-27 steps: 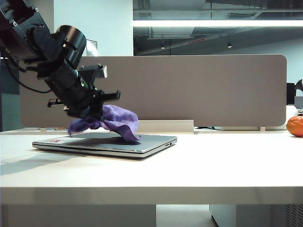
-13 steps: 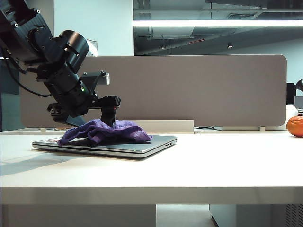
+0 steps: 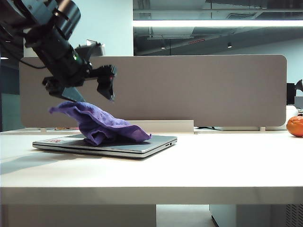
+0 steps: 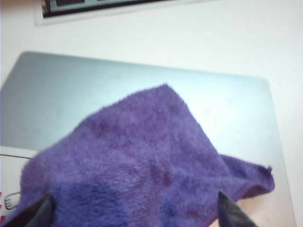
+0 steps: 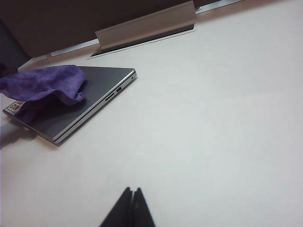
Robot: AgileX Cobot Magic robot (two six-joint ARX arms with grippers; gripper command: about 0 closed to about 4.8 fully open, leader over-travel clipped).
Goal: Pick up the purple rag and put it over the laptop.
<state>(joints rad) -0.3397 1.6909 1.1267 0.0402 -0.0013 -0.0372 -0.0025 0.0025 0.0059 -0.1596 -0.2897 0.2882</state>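
The exterior camera sits low, near the desk (image 3: 199,165) edge, looking level across it. The left wrist camera looks steeply down, close over the purple rag (image 4: 142,161) on the laptop (image 4: 227,104). The right wrist camera, farther off, sees both at ten o'clock.

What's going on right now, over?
Left gripper open above purple rag. Rag bunched on laptop. Right gripper shut, off aside.

I see a white worktop (image 3: 213,165); the closed laptop (image 3: 147,144) lies flat on its left part, an orange fruit (image 3: 295,126) sits far right.
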